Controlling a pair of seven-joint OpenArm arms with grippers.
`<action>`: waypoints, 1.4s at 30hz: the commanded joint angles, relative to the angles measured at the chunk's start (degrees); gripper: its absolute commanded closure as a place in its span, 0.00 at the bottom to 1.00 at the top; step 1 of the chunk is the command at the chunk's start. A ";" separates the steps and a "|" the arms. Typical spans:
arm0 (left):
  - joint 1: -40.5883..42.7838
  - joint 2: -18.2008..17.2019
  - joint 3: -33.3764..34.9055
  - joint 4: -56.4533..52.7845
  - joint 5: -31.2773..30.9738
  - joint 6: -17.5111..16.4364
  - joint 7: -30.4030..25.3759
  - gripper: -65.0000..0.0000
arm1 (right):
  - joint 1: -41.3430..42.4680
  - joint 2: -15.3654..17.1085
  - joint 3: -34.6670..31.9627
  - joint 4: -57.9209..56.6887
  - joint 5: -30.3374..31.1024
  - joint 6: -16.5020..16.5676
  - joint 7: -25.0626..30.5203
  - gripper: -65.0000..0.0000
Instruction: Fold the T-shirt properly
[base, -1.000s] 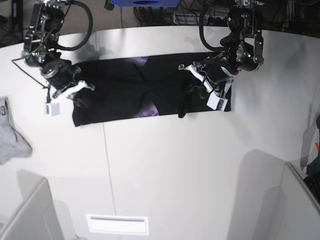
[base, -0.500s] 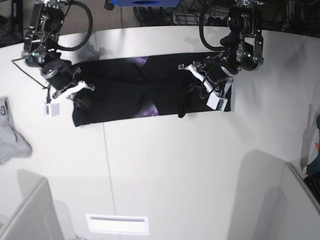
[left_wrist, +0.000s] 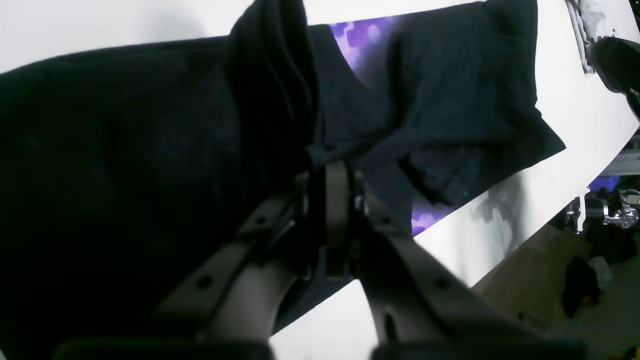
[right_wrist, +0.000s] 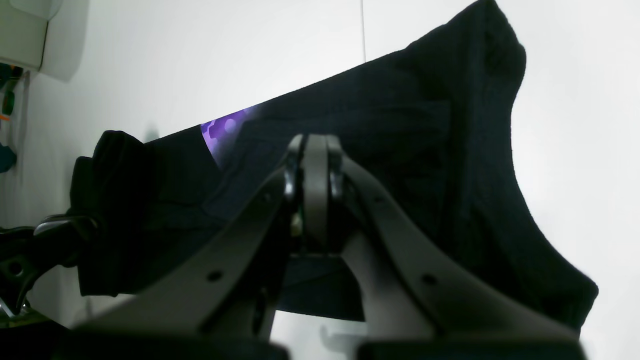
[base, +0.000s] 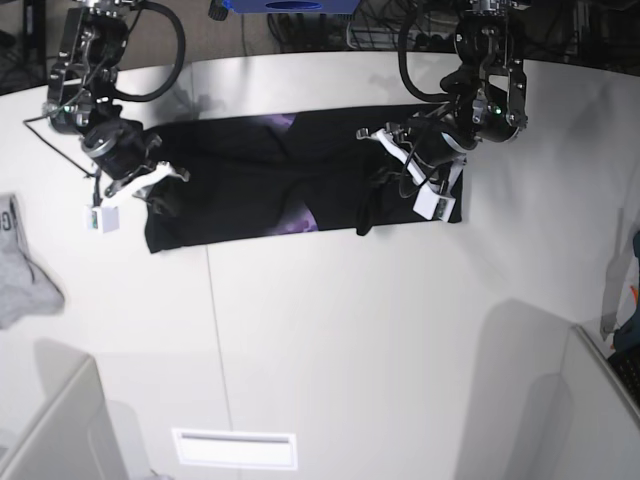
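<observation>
The black T-shirt lies as a long folded band across the far part of the white table, with bits of purple print showing. My left gripper is over the band's right part, shut on a raised fold of the T-shirt. My right gripper is at the band's left end. In the right wrist view the right gripper is shut and empty above the T-shirt. In the left wrist view the left gripper pinches a ridge of cloth. The sun print is hidden.
A small grey cloth lies at the table's left edge, apart from the T-shirt. Grey partitions stand at the near left and near right. A white slot plate is set in the table's front. Cables and clutter lie behind the table.
Both arms and the T-shirt stay almost still. The grey cloth at the left edge has not moved.
</observation>
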 joint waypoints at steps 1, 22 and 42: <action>-0.45 -0.03 -0.11 0.88 -1.27 -0.51 -0.85 1.00 | 0.48 0.48 0.25 0.86 0.72 0.40 1.30 1.00; -11.44 0.06 23.71 -5.10 -1.27 -0.51 -0.85 0.42 | 0.31 0.48 0.34 0.86 0.72 0.40 1.21 1.00; -3.88 -6.18 6.40 3.78 -1.18 12.85 6.71 1.00 | 0.22 0.48 0.25 0.86 0.72 0.40 1.03 1.00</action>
